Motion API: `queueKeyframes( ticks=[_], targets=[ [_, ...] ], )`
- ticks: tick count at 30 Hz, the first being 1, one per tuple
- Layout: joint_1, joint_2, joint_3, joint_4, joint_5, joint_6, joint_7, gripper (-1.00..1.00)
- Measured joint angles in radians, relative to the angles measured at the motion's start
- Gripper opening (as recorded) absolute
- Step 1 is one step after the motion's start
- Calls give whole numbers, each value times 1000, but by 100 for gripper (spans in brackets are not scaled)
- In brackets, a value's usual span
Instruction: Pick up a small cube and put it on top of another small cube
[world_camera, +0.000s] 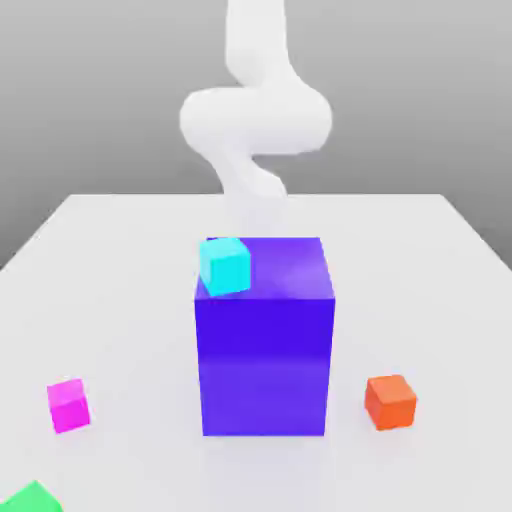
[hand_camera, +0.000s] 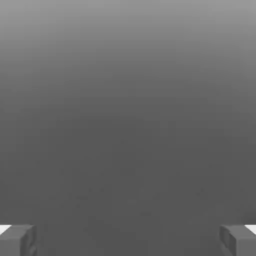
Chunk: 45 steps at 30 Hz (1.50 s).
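A small magenta-pink cube rests on the white table at the exterior view's front left. A cyan cube sits on the top left corner of a big blue-purple block in the middle. An orange cube lies to the block's right. The white arm rises behind the block. In the hand view my gripper stands open, its two grey fingertips far apart with nothing between them, facing a plain grey surface.
A green object shows partly at the front left corner of the exterior view. The big block stands between the pink cube and the orange cube. The table's edges run along the left and right.
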Motion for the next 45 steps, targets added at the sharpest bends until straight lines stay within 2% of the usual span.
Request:
queueKeyframes(
  ticks=[14, 23, 29, 30, 37, 42, 45],
  targets=[
    [-196, 513, -138, -169, 41, 257, 225, 0],
    [-330, 842, -218, -277, 105, 420, 341, 0],
    [-419, 1060, -123, -250, 221, 578, 273, 0],
    [-432, 1083, -108, -245, 232, 596, 264, -100],
    [-433, 1083, -108, -246, 228, 597, 267, -100],
    [-376, 924, -186, -280, 131, 474, 341, -100],
    [-352, 911, -188, -219, 101, 400, 382, -100]
  ],
)
